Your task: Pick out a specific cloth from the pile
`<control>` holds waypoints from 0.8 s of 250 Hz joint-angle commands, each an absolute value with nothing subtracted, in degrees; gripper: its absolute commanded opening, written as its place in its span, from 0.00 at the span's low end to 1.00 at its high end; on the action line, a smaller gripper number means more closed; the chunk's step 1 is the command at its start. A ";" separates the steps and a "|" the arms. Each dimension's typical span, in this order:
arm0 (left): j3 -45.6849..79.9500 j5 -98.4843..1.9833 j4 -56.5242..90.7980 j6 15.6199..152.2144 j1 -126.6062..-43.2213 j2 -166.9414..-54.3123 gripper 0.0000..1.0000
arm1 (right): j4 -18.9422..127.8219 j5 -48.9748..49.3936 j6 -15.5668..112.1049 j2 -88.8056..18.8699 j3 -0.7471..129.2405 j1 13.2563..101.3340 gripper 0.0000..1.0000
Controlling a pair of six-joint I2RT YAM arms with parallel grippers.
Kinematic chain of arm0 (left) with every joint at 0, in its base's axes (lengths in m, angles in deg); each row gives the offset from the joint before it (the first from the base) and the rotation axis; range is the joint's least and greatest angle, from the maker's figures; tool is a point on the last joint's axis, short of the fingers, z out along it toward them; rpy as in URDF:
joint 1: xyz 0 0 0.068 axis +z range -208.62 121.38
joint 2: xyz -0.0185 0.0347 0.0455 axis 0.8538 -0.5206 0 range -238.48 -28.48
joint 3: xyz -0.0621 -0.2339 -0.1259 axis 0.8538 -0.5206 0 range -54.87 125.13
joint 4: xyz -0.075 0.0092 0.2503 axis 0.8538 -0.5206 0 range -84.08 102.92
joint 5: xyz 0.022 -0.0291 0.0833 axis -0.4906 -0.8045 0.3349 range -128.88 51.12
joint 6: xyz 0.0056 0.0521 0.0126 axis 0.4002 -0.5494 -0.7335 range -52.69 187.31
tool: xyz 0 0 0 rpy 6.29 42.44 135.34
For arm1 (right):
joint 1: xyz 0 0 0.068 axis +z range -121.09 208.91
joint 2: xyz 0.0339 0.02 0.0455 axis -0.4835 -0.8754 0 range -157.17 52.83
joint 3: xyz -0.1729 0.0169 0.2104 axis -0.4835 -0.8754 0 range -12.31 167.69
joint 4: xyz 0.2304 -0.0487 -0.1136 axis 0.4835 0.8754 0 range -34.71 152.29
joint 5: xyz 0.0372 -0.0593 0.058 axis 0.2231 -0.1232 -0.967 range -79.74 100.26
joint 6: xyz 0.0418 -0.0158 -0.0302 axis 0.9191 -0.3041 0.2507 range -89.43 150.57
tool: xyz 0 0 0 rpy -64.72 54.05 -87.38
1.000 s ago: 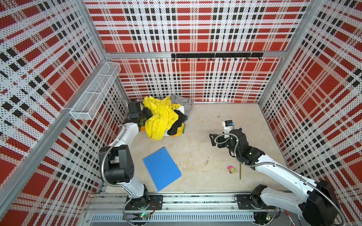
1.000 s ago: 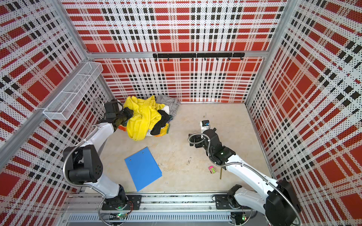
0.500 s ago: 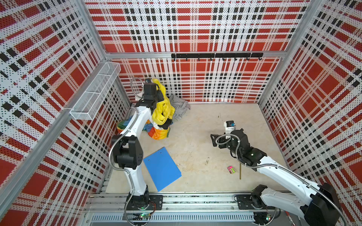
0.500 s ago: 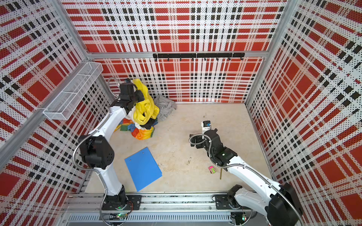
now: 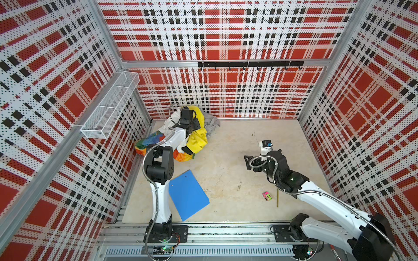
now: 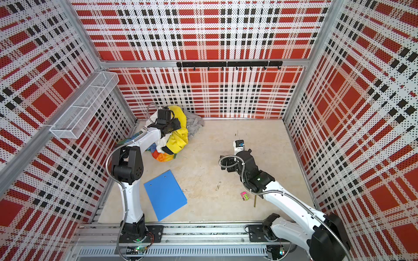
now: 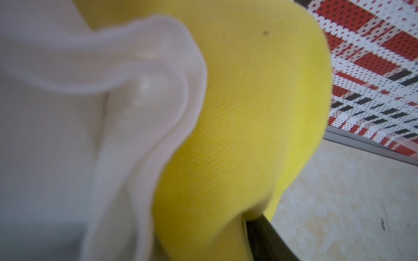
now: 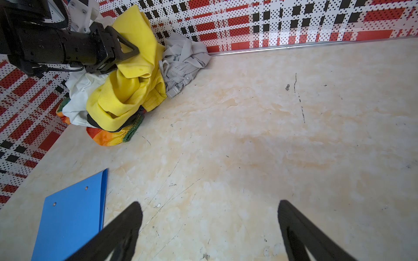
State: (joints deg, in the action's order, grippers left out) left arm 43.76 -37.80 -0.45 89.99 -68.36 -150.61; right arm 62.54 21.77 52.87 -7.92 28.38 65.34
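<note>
The cloth, in rainbow stripes, lies at the pile's bottom against the left wall; its orange end sticks out in front. The pile's yellow garment is heaped on it, with the white shirt to the left. My left gripper is raised over the pile top, yellow fabric draped around its fingers. In the left wrist view, yellow and white fabric hides the jaws except one finger. My right gripper stands open and empty over bare floor.
A grey garment lies by the back wall. A blue folder lies front left. A pink toy and a thin stick sit near the right arm. A wire basket hangs on the left wall.
My left gripper rose from the pile's left side with the yellow garment, uncovering the rainbow cloth. The garment has since sagged back onto the pile. The right arm has barely moved.
</note>
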 commanded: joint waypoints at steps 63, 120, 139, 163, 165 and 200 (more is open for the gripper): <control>44.10 -46.97 1.89 90.87 -67.78 -145.38 0.84 | 60.12 21.74 52.89 -8.16 27.93 65.65 1.00; 40.12 -46.77 -1.19 90.26 -64.51 -134.75 0.99 | 59.81 21.16 53.07 -8.16 28.05 65.71 1.00; 37.44 -45.38 -3.25 89.73 -62.79 -131.01 0.99 | 59.47 20.82 53.22 -8.27 28.07 65.73 1.00; 31.79 -44.21 -3.86 89.27 -60.22 -125.93 0.99 | 58.83 20.29 53.34 -8.51 28.12 65.74 1.00; 31.22 -44.19 -3.80 89.28 -59.97 -125.49 0.99 | 58.81 20.22 53.33 -8.56 28.12 65.69 1.00; 21.34 -43.01 -3.02 90.68 -55.35 -118.70 0.99 | 58.20 19.53 53.51 -8.95 28.34 65.81 1.00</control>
State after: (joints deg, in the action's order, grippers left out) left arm 28.35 -44.86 -1.28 90.03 -58.59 -122.24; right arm 61.51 20.63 53.03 -8.53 28.36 65.38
